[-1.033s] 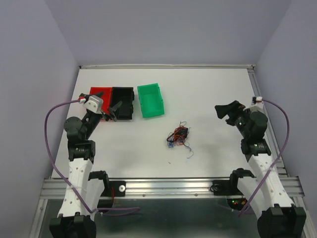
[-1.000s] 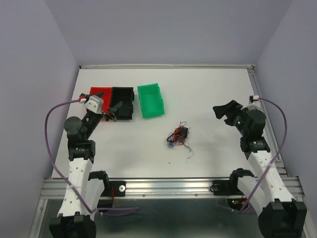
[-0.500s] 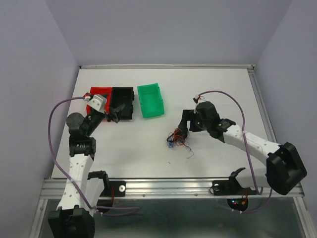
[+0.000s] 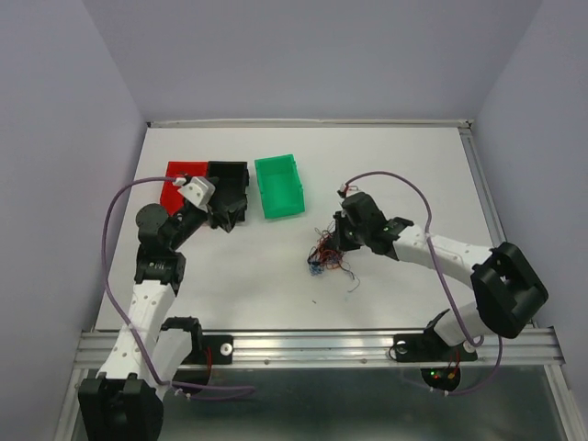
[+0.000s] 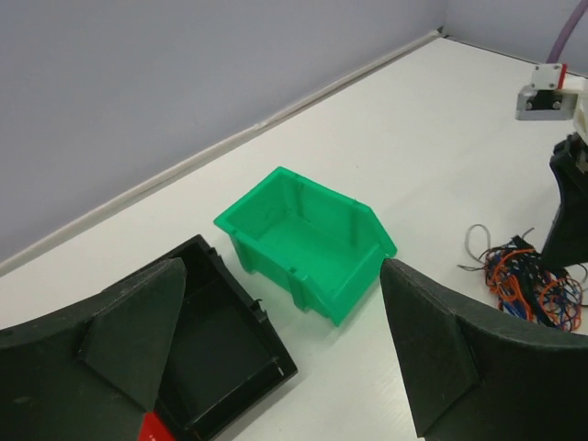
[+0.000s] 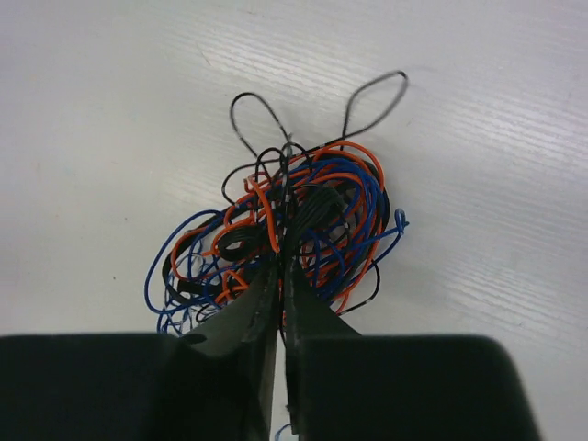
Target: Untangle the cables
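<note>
Right tool [image 6: 280, 265] on cables [image 6: 317, 204] — roundish clump

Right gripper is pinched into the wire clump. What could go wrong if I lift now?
1. The right gripper is closed at the middle of the cable clump, where orange, blue and black loops cross; a lift may raise the whole knot or tighten it.
2. The left gripper is open near the black bin, away from the clump, so nothing anchors it.

My top view looks down from behind; both low wrist views share the cables [image 6: 312, 207], the right one closest.
</note>
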`<state>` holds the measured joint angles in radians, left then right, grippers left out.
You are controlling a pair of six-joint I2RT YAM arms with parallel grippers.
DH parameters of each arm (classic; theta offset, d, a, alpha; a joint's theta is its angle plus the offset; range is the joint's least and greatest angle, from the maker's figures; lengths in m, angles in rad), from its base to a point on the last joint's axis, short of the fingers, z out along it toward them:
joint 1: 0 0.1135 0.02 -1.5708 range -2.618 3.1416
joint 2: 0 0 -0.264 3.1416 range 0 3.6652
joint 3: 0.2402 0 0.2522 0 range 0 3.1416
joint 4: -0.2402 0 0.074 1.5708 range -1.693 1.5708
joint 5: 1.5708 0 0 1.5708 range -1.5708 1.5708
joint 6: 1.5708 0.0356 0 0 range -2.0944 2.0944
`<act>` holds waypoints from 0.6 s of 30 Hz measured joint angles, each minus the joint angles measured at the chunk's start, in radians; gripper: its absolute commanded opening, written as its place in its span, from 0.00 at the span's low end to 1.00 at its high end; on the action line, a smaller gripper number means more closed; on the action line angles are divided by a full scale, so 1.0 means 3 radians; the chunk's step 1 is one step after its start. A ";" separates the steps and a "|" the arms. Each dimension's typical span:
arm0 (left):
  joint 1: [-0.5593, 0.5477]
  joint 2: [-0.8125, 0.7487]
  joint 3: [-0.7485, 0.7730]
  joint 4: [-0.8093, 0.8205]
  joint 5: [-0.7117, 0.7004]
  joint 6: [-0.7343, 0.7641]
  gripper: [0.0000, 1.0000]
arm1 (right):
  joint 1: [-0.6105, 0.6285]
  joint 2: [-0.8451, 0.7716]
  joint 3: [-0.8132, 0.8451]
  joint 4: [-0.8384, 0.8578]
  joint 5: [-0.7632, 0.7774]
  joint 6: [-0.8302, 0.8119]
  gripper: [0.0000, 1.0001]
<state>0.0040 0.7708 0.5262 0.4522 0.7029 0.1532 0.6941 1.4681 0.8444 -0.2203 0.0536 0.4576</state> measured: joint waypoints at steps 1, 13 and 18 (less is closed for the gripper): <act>-0.0067 0.0028 0.0001 -0.0001 -0.0006 0.0022 0.99 | 0.0000 -0.0031 0.0000 0.0010 -0.0006 -0.0005 0.01; -0.1400 0.0710 0.0201 -0.0022 -0.0615 0.0298 0.96 | 0.0001 -0.0515 0.0448 0.0111 -0.0090 -0.0173 0.00; -0.1606 0.1106 0.0340 0.0161 -0.0732 0.0264 0.92 | 0.0001 -0.0837 0.0468 0.0320 -0.0111 -0.0242 0.01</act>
<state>-0.4778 1.1027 0.6281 0.5007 0.4831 0.2325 0.6945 1.2171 0.9848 -0.1242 0.0204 0.3851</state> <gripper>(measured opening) 0.924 0.019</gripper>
